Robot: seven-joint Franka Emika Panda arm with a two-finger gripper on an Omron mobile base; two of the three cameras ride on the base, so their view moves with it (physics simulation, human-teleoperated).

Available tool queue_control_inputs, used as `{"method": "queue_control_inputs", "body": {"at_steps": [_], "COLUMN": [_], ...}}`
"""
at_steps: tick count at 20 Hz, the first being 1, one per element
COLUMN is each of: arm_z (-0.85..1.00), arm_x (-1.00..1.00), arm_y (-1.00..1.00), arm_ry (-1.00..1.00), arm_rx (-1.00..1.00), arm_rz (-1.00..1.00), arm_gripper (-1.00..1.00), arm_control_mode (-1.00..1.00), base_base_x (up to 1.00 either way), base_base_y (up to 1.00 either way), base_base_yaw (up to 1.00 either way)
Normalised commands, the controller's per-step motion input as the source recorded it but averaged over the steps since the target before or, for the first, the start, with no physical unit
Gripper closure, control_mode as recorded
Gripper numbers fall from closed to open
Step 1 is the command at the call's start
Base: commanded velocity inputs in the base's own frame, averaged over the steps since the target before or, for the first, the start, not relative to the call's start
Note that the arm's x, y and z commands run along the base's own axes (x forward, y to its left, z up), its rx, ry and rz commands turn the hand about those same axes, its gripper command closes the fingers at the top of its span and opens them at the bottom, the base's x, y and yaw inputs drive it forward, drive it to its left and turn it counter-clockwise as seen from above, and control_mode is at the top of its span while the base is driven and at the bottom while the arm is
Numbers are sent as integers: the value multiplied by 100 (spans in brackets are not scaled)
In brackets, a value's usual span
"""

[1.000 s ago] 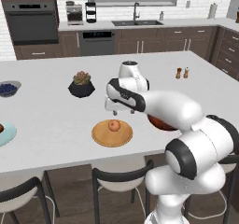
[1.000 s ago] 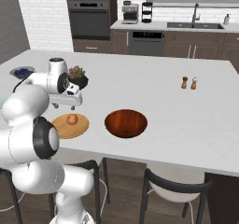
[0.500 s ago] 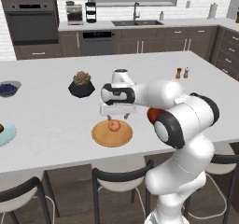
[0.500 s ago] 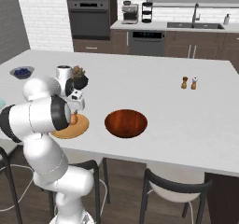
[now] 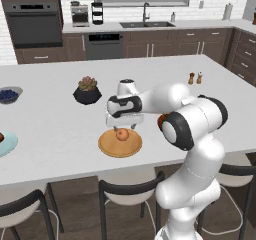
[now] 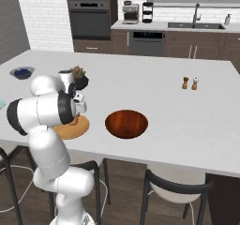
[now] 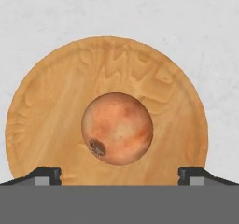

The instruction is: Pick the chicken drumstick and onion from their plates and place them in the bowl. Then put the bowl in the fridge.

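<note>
The tabletop (image 5: 60, 119) is a long white slab, and I lean over its near edge. My jaws (image 5: 123, 126) hang just above the wooden plate (image 5: 120, 143), pointing straight down, and they stand open: in the hand view one tip shows at each bottom corner, wide of the onion (image 7: 117, 129) on both sides and not touching it. The bowl (image 6: 126, 123), dark red-brown and glossy, sits near the same edge, just beside the wooden plate toward the right end of the tabletop, apart from it. The wooden plate (image 6: 74, 128) lies flat close to the near edge. The pale blue plate (image 5: 6, 144) is at the left end, cut off by the frame, with a bit of the drumstick (image 5: 1, 137) showing on it. The onion (image 5: 121, 134) rests at the middle of the wooden plate, round, with a dark spot on its skin. Farther back stand a potted plant (image 5: 87, 90), a small bowl of blueberries (image 5: 8, 94) toward the left end, and two shakers (image 6: 190, 83) toward the right end.
</note>
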Motion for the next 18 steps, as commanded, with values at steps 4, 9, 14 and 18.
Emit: {"method": "queue_control_inputs", "body": {"at_steps": [4,9,14,18], "arm_z": [-27,-4,-17,-34], "arm_x": [0,0,2,12], "arm_y": [0,0,0,0], "arm_ry": [-22,-2,0,0], "arm_rx": [0,3,2,2], "arm_rz": [0,0,0,0], "arm_gripper": [-100,-100,-100,-100], "arm_control_mode": [-100,-100,-100,-100], "base_base_x": [0,0,0,0], "base_base_y": [0,0,0,0], "base_base_yaw": [0,0,0,0]}}
